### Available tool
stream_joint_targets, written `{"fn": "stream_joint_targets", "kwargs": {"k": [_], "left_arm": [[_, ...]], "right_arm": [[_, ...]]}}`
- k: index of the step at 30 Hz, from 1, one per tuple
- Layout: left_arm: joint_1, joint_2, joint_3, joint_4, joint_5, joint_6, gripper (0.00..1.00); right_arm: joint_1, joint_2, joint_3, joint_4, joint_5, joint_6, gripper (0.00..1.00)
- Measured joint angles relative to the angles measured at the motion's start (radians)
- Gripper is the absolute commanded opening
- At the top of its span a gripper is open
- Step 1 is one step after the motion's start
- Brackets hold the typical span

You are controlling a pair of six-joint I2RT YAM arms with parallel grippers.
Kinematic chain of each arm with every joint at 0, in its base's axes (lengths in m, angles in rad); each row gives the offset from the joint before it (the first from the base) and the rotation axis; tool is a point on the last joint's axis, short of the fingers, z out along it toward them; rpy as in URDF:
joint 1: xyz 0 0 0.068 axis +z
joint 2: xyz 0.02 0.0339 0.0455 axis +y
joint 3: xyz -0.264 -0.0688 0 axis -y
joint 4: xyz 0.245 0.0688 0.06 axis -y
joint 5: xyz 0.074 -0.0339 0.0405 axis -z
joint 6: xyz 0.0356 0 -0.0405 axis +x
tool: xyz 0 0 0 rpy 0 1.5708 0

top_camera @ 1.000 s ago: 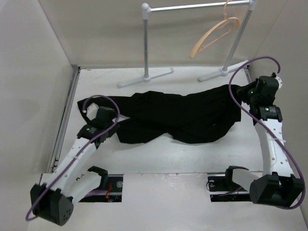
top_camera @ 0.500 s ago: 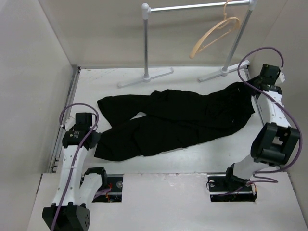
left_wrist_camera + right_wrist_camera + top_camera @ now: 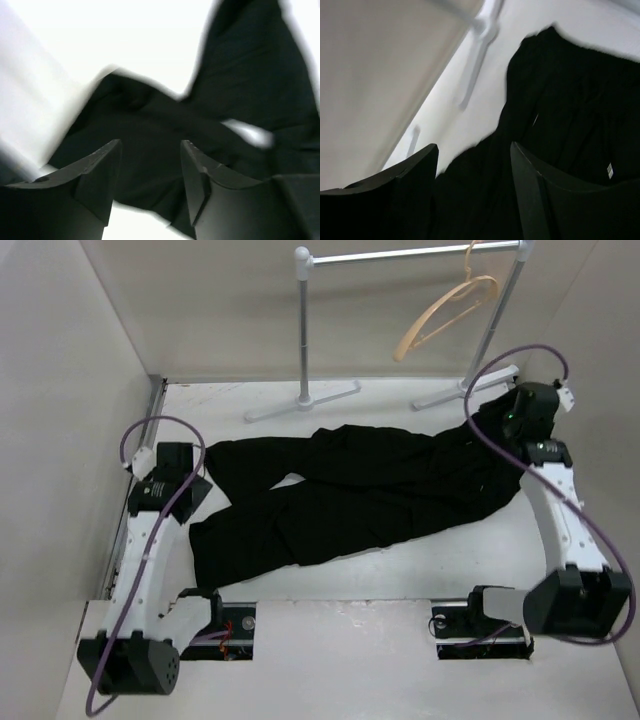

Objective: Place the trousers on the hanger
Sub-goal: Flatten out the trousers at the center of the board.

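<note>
The black trousers (image 3: 370, 490) lie spread across the table, legs to the left and waist to the right. The tan wooden hanger (image 3: 445, 310) hangs by its hook from the rail at the back right. My left gripper (image 3: 198, 490) is at the leg ends; in the left wrist view it (image 3: 151, 145) is open with the fabric (image 3: 150, 110) under the gap. My right gripper (image 3: 502, 422) hovers at the waist end; in the right wrist view it (image 3: 474, 147) is open over the dark cloth (image 3: 570, 100), which carries a small white tag (image 3: 609, 170).
The grey metal rail (image 3: 400, 254) stands on white feet (image 3: 305, 400) at the back of the table; one foot shows blurred in the right wrist view (image 3: 480, 30). White walls close in on the left (image 3: 70, 440) and right (image 3: 610, 360).
The trousers are still stretched out lengthwise, with the legs now spread further apart. The right gripper has stayed near the waist end. The left gripper let go of a leg end and moved up off it.
</note>
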State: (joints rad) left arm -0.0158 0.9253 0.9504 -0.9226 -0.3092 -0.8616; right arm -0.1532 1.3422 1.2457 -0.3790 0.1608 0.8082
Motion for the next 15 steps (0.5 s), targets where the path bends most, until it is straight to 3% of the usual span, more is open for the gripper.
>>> {"fn": "stream_joint_targets", "kwargs": {"k": [2,3,5,7,9,12,15], "left_arm": [[-0.012,0.095,0.040,0.094,0.007,-0.001,0.40],[-0.017,0.151,0.050,0.142,0.019,-0.003,0.37],[-0.027,0.286,0.063,0.238,0.055,-0.008,0.35],[-0.045,0.422,0.063,0.311,0.092,-0.013,0.35],[-0.063,0.510,0.058,0.351,0.119,-0.014,0.38],[-0.083,0.581,0.057,0.391,0.148,-0.015,0.40],[-0.095,0.619,0.058,0.444,0.172,-0.015,0.39]], "right_arm": [[0.100,-0.119,-0.089,0.013,0.016,-0.002,0.22],[0.151,-0.172,-0.136,0.018,0.020,-0.002,0.14],[0.233,-0.268,-0.249,0.032,0.023,0.003,0.11],[0.277,-0.352,-0.373,0.019,0.018,0.010,0.16],[0.302,-0.436,-0.497,-0.014,0.006,0.017,0.31],[0.337,-0.578,-0.640,-0.108,-0.016,0.034,0.48],[0.410,-0.676,-0.700,-0.175,-0.035,0.056,0.57]]}}
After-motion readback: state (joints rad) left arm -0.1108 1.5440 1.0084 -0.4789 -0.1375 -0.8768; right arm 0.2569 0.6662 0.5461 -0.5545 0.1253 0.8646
